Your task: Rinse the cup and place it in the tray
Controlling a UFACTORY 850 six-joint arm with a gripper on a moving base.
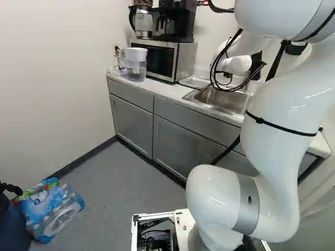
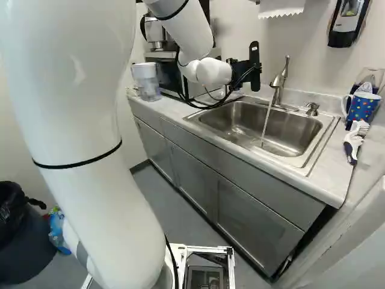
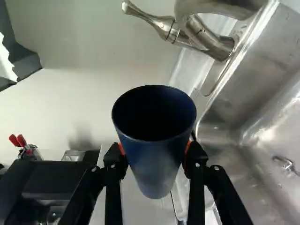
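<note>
Above the counter left of the sink [image 2: 240, 120], my gripper [image 2: 255, 65] shows only its black rear part in the right base view; the fingers are hidden there. Seen from the wrist, the gripper [image 3: 155, 157] is shut on a dark blue tapering cup [image 3: 154, 161], its mouth facing the camera. Neither base view shows the cup. The faucet [image 2: 278, 83] runs a thin stream of water [image 2: 266, 124] into the sink, off to the gripper's right in that view. A shallow metal tray [image 1: 194, 82] lies between microwave and sink.
A microwave [image 1: 165, 58] with a coffee maker [image 1: 176, 21] on top and a water pitcher [image 1: 135, 64] stand at the counter's far-left end. Right of the sink are a dotted blue mug [image 2: 363, 107] and a brush [image 2: 355, 142]. Bottle packs [image 1: 51, 209] lie on the floor.
</note>
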